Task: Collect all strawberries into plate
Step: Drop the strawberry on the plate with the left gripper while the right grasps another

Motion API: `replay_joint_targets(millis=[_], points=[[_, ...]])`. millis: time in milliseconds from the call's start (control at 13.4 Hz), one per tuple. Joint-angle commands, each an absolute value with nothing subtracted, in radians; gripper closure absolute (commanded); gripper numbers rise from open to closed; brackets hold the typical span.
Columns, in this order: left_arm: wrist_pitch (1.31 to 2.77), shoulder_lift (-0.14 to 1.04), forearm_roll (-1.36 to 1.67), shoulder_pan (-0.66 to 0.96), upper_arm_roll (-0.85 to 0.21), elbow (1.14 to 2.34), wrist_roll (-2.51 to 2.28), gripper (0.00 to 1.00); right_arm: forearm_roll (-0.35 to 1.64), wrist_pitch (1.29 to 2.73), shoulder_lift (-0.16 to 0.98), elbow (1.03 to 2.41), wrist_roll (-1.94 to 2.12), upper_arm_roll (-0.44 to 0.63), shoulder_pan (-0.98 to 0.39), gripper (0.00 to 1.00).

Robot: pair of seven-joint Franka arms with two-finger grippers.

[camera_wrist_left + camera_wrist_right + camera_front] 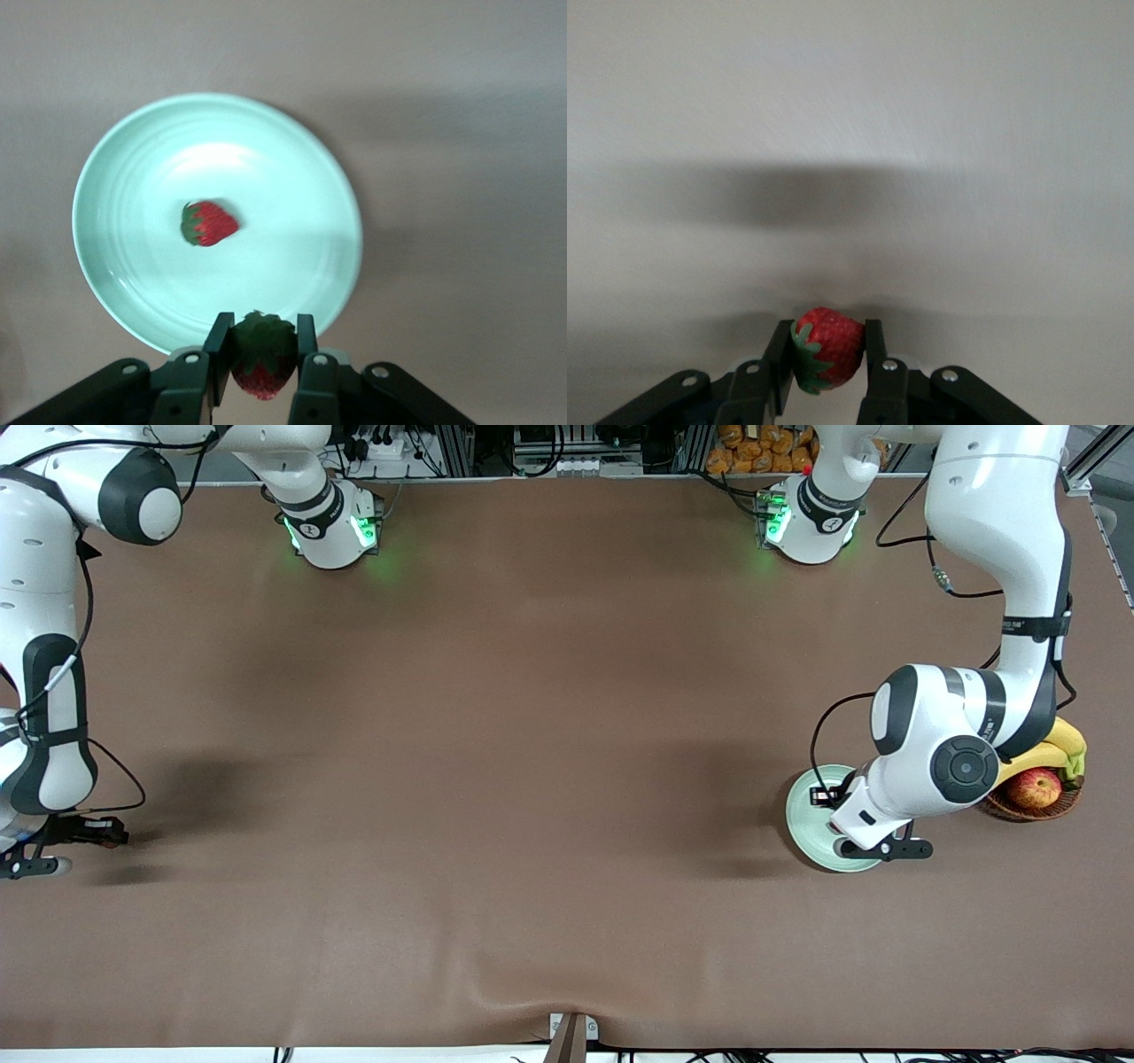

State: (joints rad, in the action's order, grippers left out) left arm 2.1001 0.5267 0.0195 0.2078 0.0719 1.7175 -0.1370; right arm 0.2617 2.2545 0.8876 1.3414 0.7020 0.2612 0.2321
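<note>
The pale mint-green plate (pixel 808 815) lies toward the left arm's end of the table. One strawberry (pixel 209 222) rests near the middle of the plate (pixel 133 177). My left gripper (pixel 262 341) hangs over the plate's rim, shut on a second strawberry (pixel 263 361) with its green top toward the plate. In the front view the left gripper (pixel 855 837) covers part of the plate. My right gripper (pixel 27 861) is low over the table at the right arm's end. The right gripper (pixel 827 341) is shut on a third strawberry (pixel 830 347) just above the brown cloth.
A brown wicker basket (pixel 1032 806) with a red-yellow apple (pixel 1035 786) and a banana (pixel 1059 746) stands beside the plate, partly under the left arm's elbow. The brown cloth has a wrinkle at its front edge (pixel 532 1001).
</note>
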Motion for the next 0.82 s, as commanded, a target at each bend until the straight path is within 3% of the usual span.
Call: replay_joint_targets(millis=[0,150,224,299,374,748], points=[[2.221,0.5,0.014,0.192,0.055,1.842,-0.141,1.0,0.272,2.241,0.862,1.298,0.759,0.259,0.152,1.0],[2.281,0.538,0.014,0.187,0.057,1.855,-0.138,1.0,0.27,2.244,0.864,1.258,0.775,0.259,0.089,1.0],[2.29,0.548,0.014,0.181,0.057,1.853,-0.138,0.81,0.27,2.247,0.864,1.249,0.781,0.261,0.051,1.0],[2.292,0.548,0.014,0.178,0.055,1.855,-0.14,0.31,0.271,2.25,0.864,1.244,0.781,0.259,0.02,1.0],[2.293,0.543,0.015,0.175,0.055,1.855,-0.138,0.0,0.272,2.25,0.864,1.243,0.782,0.258,-0.015,1.0],[2.286,0.496,0.014,0.155,0.058,1.836,-0.126,0.0,0.27,2.259,0.865,1.218,0.775,0.138,-0.155,1.0]])
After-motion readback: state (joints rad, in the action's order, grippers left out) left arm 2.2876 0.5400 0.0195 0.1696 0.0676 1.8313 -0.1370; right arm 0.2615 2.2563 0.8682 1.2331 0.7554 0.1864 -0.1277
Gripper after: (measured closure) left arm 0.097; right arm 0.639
